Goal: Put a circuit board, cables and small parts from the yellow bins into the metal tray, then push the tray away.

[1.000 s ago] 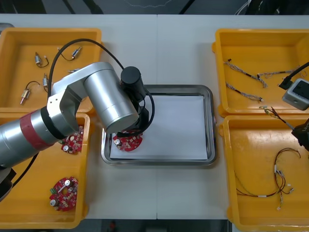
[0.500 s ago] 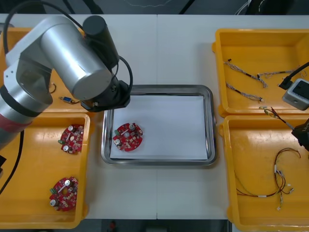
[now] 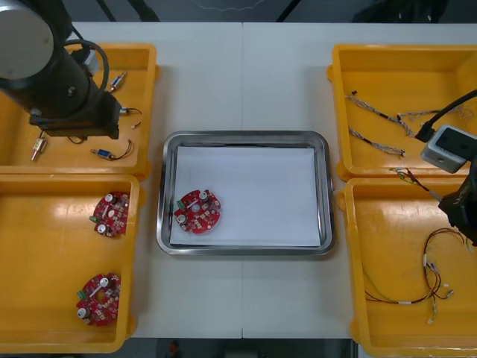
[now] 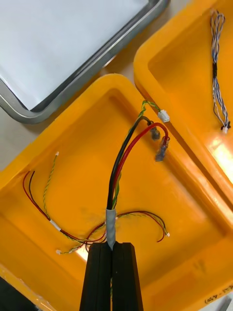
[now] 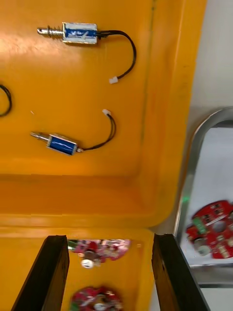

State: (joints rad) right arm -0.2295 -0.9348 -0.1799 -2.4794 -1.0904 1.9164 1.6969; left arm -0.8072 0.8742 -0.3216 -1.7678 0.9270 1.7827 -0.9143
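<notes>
I run this bench (image 3: 246, 82) with the metal tray (image 3: 244, 136), white inside, in the middle and yellow bins on both sides. That way each arm draws from its own stock and both can reach the tray. The far-left bin (image 3: 141, 56) holds small metal parts (image 5: 57, 142), and the near-left bin (image 3: 45, 246) holds two spare boards (image 3: 111, 215). The far-right bin (image 3: 387, 56) holds twisted blue and white cables (image 4: 217, 73), and the near-right bin (image 3: 387, 246) holds thin red and yellow wires (image 3: 432, 287).

My left end effector (image 5: 109, 240) hangs over the far-left bin, close to its near wall, with the fingers wide apart and nothing between them. I judge it is lining up for a part, since that spread would let it straddle one of the little bodies with black leads.

My right end effector (image 4: 110, 245) sits at the right edge over the near-right bin. Its fingers are pressed together on the taped end of a cable bundle (image 4: 124, 165) of black, red and yellow-green strands. Gripping at the tape keeps the strands together. The free connector ends reach toward the wall between the two right bins, and I judge the bundle is raised off the bin floor.

One circuit board (image 3: 197, 212) lies flat in the tray's near-left corner, the corner nearest the spare boards. The rest of the white floor is free, so I judge the board step is done and the cable and parts have yet to go in.
</notes>
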